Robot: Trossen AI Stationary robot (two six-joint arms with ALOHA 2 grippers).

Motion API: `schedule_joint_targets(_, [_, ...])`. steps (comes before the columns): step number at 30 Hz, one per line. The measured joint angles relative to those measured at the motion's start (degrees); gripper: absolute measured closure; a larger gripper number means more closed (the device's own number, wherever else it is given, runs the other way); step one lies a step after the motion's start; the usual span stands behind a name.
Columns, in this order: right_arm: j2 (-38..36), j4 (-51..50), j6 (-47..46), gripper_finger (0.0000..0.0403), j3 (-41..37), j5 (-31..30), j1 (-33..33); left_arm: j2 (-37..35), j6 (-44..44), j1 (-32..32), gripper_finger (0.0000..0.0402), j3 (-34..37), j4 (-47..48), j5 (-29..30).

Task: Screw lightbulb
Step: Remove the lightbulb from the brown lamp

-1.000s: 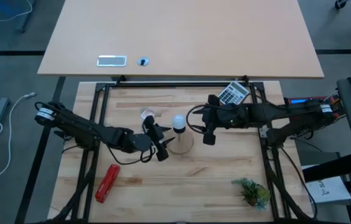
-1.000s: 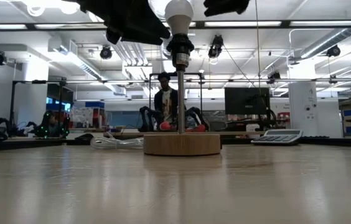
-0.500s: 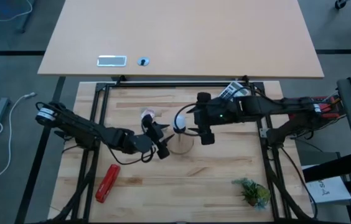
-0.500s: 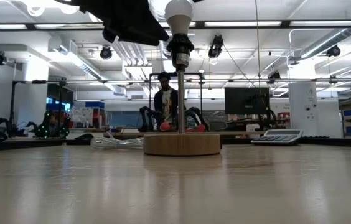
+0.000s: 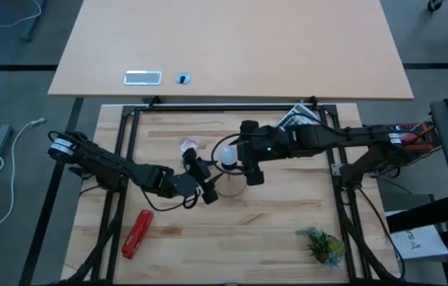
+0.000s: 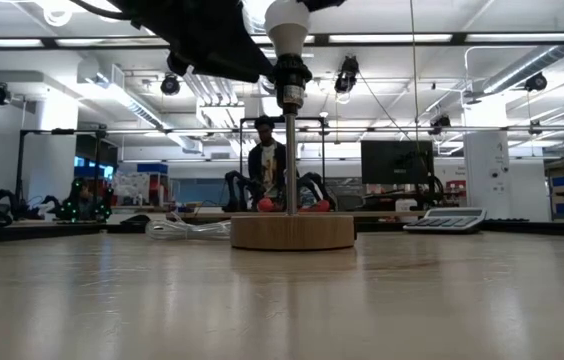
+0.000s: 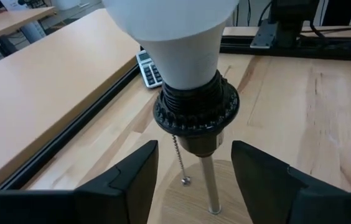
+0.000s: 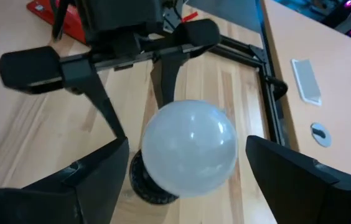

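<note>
Both tools spread: right tool (image 8: 182,162) straddles the lightbulb (image 5: 228,156), left tool (image 7: 194,168) flanks its socket (image 7: 195,112); next, clench and twist.

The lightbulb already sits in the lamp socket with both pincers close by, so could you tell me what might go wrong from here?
1. The right pincer stands open around the lightbulb; closing off-centre could tilt it or strain the thread.
2. The left pincer straddles the black socket without clearly gripping, so the lamp could spin while the bulb is turned.
3. The pull chain hangs between the left fingers and could snag.
</note>
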State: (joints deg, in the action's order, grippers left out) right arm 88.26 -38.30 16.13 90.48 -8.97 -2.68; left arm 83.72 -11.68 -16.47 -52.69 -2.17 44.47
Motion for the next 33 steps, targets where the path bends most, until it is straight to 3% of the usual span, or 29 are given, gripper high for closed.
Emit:
schedule_joint_targets(14, [4.5,-0.2,0.1,0.0069,1.2,-0.2,0.6,0.0,0.0,0.0,0.0189,0.0,-0.9,0.0])
schedule_joint_targets(25, [5.7,-0.7,-0.4,0.0086,1.1,0.0,1.6,1.6,-1.9,0.0,0.02,1.6,-0.8,-0.2])
schedule_joint_targets(33, [5.6,-0.2,-0.7,0.01,1.1,-0.1,1.6,7.9,1.6,1.7,0.0178,4.8,-12.4,-0.5])
